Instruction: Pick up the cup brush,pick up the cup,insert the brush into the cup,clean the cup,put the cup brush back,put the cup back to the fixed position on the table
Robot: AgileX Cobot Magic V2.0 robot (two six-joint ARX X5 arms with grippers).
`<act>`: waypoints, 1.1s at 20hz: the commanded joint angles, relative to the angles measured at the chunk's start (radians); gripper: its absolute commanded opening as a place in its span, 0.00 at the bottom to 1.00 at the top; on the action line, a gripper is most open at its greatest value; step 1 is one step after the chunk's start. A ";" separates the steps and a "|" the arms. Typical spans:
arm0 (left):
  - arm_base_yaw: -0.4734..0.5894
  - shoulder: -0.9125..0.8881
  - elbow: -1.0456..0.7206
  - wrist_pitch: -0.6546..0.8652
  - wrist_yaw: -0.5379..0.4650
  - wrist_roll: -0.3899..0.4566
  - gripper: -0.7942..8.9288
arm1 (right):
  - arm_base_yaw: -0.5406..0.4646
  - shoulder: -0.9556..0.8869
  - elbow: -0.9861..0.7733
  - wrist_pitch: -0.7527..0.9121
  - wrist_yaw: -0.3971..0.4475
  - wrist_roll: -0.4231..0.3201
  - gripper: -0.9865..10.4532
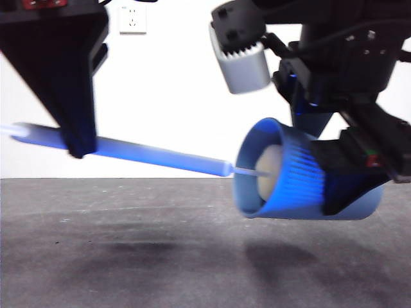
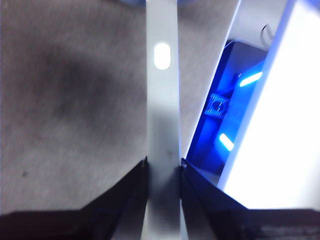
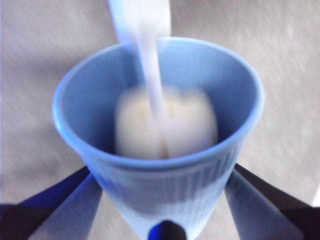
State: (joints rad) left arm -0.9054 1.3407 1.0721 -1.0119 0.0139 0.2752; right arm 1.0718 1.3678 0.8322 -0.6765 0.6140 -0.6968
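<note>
Front view: the cup (image 1: 302, 173) is held clear of the surface (image 1: 128, 256), tipped on its side with its mouth toward the cup brush (image 1: 154, 156). The right gripper (image 1: 350, 176) clamps the cup's ribbed wall near the base. The left gripper (image 1: 76, 144) clamps the brush handle toward its far end. The handle runs nearly level, and the sponge head sits inside the cup mouth.

Left wrist view: both jaws of the left gripper (image 2: 162, 167) press against the grey handle (image 2: 162, 115), one on each side. The surface lies below it.

Right wrist view: the right gripper (image 3: 165, 200) is closed on the cup (image 3: 160, 165), one jaw on each side of it. The cream sponge head (image 3: 167, 122) is the only content visible in the cup; the view is blurred.

Status, as judged: both pick-ups and the insertion are complete, and cleaning appears to be in progress. Remaining steps: return the brush, then return the cup to its position on the surface.
</note>
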 commanded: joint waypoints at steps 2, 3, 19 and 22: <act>0.020 0.001 -0.003 -0.040 -0.024 -0.014 0.07 | -0.054 0.004 0.001 -0.041 0.026 0.029 0.07; 0.025 -0.001 -0.003 -0.051 -0.024 -0.014 0.07 | -0.069 0.004 0.001 -0.043 0.026 0.033 0.08; 0.016 -0.001 -0.003 0.097 0.068 -0.014 0.07 | 0.008 0.002 0.002 0.079 -0.039 0.006 0.08; 0.014 -0.001 -0.003 0.097 0.065 -0.014 0.07 | 0.035 0.002 0.002 0.088 -0.035 -0.004 0.08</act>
State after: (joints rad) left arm -0.8867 1.3399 1.0721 -0.9501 0.0708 0.2687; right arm 1.0943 1.3678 0.8322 -0.6121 0.5983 -0.6960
